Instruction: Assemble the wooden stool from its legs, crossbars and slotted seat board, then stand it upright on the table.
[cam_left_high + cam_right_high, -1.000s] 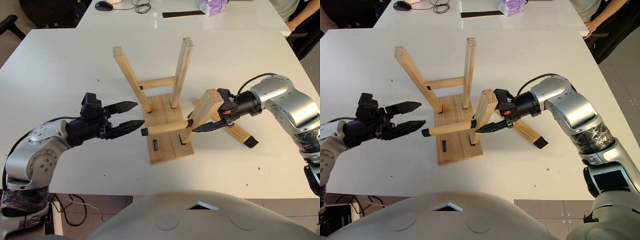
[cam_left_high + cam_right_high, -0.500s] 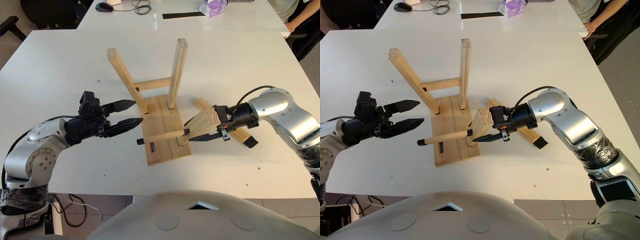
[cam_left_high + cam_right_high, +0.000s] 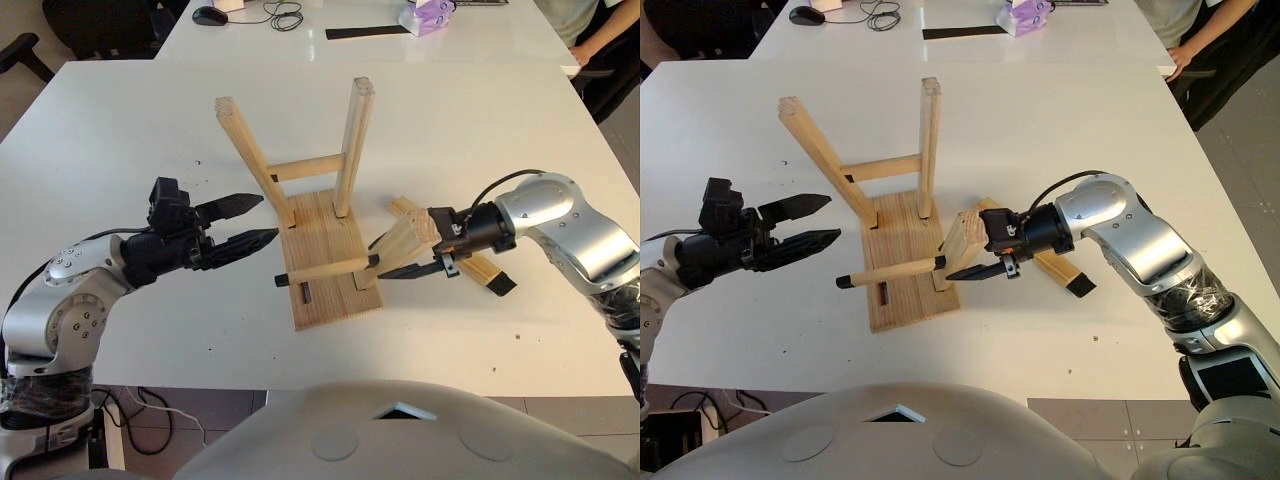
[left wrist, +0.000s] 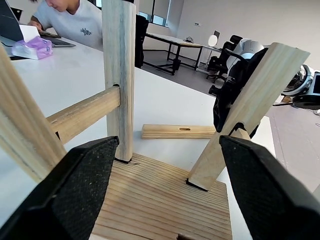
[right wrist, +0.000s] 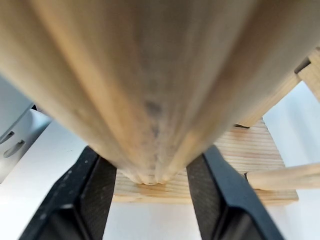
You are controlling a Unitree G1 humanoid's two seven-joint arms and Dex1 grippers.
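Observation:
The slotted seat board (image 3: pixel 335 300) lies flat on the white table. Two legs (image 3: pixel 250 160) (image 3: pixel 352 145), joined by a crossbar (image 3: pixel 308 167), stand up from its far end. My right gripper (image 3: pixel 418 256) is shut on a third leg (image 3: pixel 398 245). That leg leans to the right with its foot at the board's near right corner. A crossbar (image 3: pixel 322 270) sticks out leftward from it over the board. The fourth leg (image 3: pixel 485 270) lies on the table behind this gripper. My left gripper (image 3: pixel 247 222) hangs open just left of the board, touching nothing.
In the right wrist view the fingers (image 5: pixel 85 200) flank the held leg (image 5: pixel 150 75). On the far table lie a mouse (image 3: pixel 208 12), a black strip (image 3: pixel 365 31) and a purple pack (image 3: pixel 430 12). Bare table lies to the left and right of the stool parts.
The right gripper has tipped its leg down, bringing the crossbar lower over the board. The left gripper has drawn back a little to the left, still open.

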